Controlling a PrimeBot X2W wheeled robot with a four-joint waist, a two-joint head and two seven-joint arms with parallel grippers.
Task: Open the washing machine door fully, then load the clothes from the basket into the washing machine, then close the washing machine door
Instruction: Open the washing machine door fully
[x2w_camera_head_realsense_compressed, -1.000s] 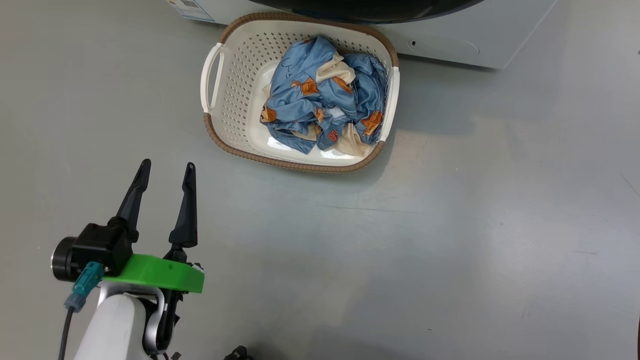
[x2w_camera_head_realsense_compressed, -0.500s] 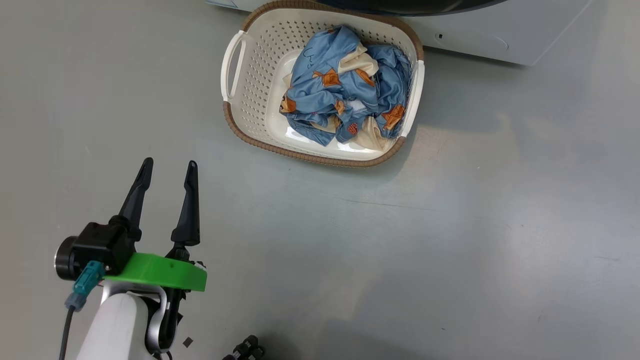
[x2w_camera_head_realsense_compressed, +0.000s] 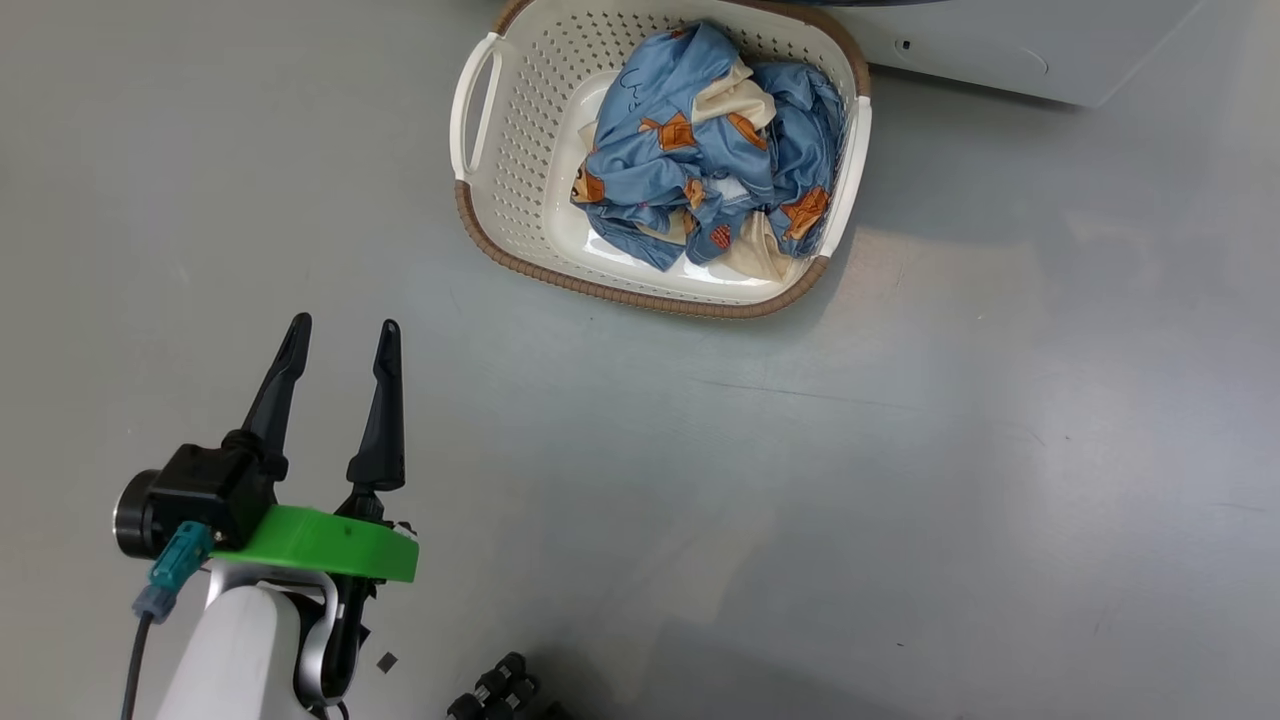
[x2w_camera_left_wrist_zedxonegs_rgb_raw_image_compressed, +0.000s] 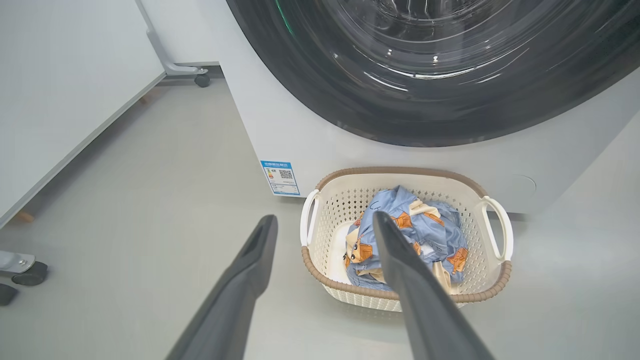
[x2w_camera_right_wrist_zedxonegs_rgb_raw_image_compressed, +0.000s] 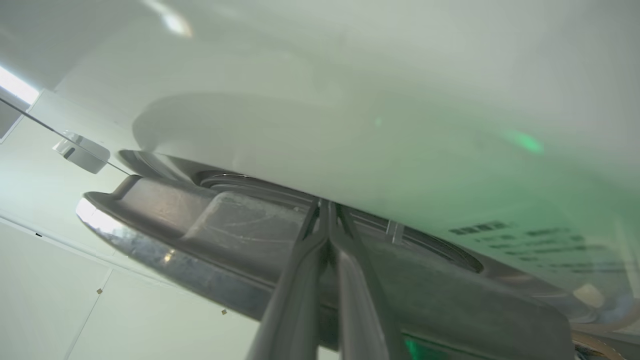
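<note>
- Looking down from the head: left hand (x2w_camera_head_realsense_compressed: 344, 322) sits lower left over the grey floor (x2w_camera_head_realsense_compressed: 900, 450). Its fingers are spread and released, with nothing between them. A green collar (x2w_camera_head_realsense_compressed: 320, 545) rings its wrist.
- Same view: basket (x2w_camera_head_realsense_compressed: 640, 297) stands on the floor at top centre, well apart from the left hand, its far side close to the washing machine (x2w_camera_head_realsense_compressed: 1000, 45). The clothes (x2w_camera_head_realsense_compressed: 700, 170) lie bundled inside the basket, toward its right half.
- Left wrist view: two dark fingers (x2w_camera_left_wrist_zedxonegs_rgb_raw_image_compressed: 250, 270) stand wide apart in the air over the floor, and the basket with the clothes shows beyond them. The washing machine door (x2w_camera_left_wrist_zedxonegs_rgb_raw_image_compressed: 320, 95) sits against the white front, black rim and glass directly above the basket. A blue label sticker (x2w_camera_left_wrist_zedxonegs_rgb_raw_image_compressed: 280, 177) is on the front's lower corner, just left of the basket. A white panel on casters (x2w_camera_left_wrist_zedxonegs_rgb_raw_image_compressed: 75, 75) stands off to the left.
- Right wrist view: right hand (x2w_camera_right_wrist_zedxonegs_rgb_raw_image_compressed: 326, 205) is clenched, fingers pressed together. The tips sit at the seam between a white surface above and a dark grey moulded part below. Cannot tell whether the tips pinch anything, or what that part is.
</note>
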